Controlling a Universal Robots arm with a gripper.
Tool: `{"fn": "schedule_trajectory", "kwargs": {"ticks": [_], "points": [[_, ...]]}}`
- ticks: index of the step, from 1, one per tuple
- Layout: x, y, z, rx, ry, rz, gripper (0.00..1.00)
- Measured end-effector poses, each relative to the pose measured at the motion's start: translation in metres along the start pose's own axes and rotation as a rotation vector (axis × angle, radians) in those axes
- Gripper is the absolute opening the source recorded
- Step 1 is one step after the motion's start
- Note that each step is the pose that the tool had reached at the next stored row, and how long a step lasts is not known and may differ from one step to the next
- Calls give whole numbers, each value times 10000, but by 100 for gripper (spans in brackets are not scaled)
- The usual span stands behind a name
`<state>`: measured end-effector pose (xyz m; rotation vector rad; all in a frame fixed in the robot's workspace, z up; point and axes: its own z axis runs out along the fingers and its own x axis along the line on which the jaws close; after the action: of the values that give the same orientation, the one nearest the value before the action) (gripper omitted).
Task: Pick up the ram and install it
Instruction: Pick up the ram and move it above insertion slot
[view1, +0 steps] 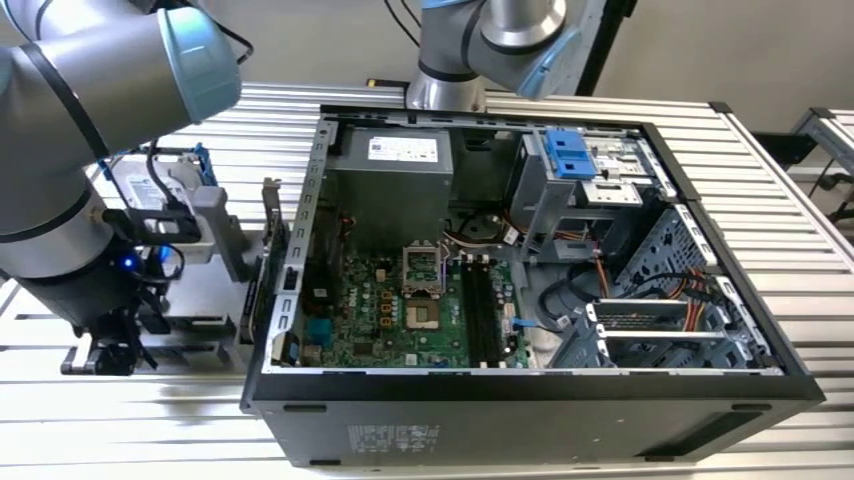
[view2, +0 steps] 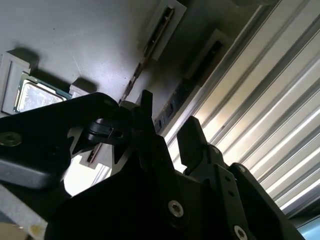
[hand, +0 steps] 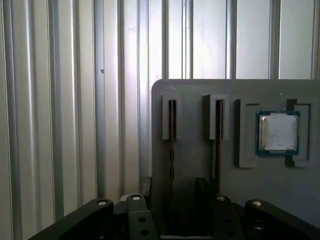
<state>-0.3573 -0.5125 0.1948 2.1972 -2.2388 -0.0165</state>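
Note:
In both wrist views, two ram sticks stand on edge in slots of a grey tray (hand: 195, 100). My gripper (hand: 173, 189) is open and low over the tray. Its black fingers (hand: 145, 187) stand either side of the ram (hand: 171, 135) that is farther from the processor chip (hand: 278, 132). In the second wrist view this ram (view2: 174, 101) runs between the fingertips of the gripper (view2: 167, 119), and I cannot tell whether they touch it. The other ram (hand: 218, 130) lies just outside one finger. In the exterior view the gripper (view1: 114, 352) hangs at that view's left, beside the open computer case, whose black memory slots (view1: 481, 305) sit on the motherboard.
The open computer case (view1: 534, 385) lies on a ribbed metal table (view1: 787, 200). A hard drive in a blue frame (view1: 147, 185) stands behind the arm. A second arm's base (view1: 447, 90) stands behind the case. The grey tray (view1: 200, 290) lies between my arm and the case wall.

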Motion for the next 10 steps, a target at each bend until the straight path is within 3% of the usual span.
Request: {"fn": "schedule_trajectory", "kwargs": {"ticks": [10], "points": [[-2, 0, 24, 0, 3, 15, 100]]}}
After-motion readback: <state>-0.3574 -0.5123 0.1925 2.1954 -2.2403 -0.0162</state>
